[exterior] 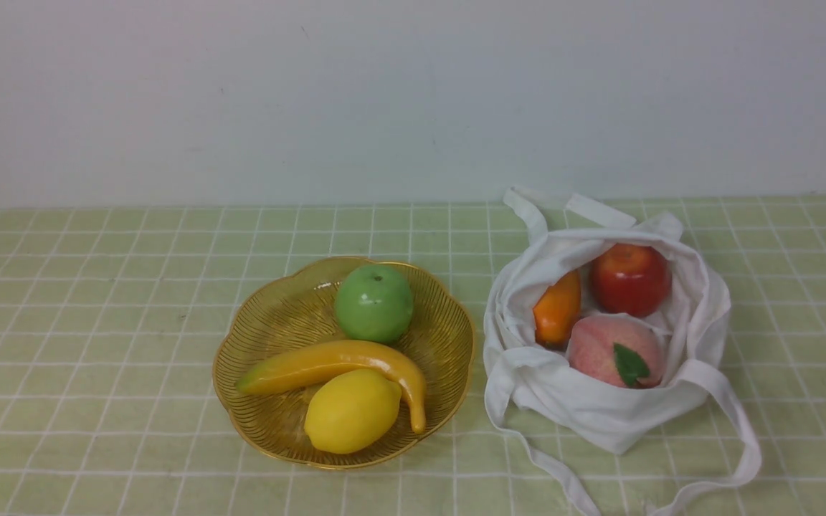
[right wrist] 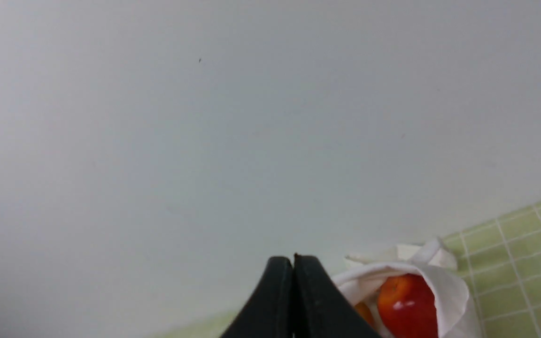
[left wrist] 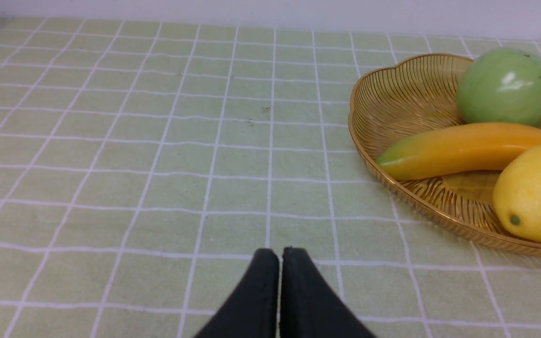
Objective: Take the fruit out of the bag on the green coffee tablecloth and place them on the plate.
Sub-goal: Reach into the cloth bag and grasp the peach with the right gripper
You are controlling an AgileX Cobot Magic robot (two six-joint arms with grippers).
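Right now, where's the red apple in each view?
Front: red apple in the white bag, behind the peach.
Left wrist: not in it.
Right wrist: red apple inside the bag's open mouth.
Shared landmark: the white bag, front and right wrist.

My fingers (left wrist: 256, 300) black; tablecloth (exterior: 97, 322) pale yellow-green, white grid; plate (exterior: 277, 315) amber, ribbed; bag (exterior: 585, 401) white; apple (exterior: 629, 279) red; peach (exterior: 603, 347) pink, green leaf.

You've got soft, even light, bright and sharp in the front view, only a faint shadow under the plate (exterior: 269, 315). Left wrist: white glint atop the green apple (left wrist: 510, 84). Right wrist: wall (right wrist: 204, 141) greys toward the corners, red apple (right wrist: 404, 305) slightly soft, small highlight.
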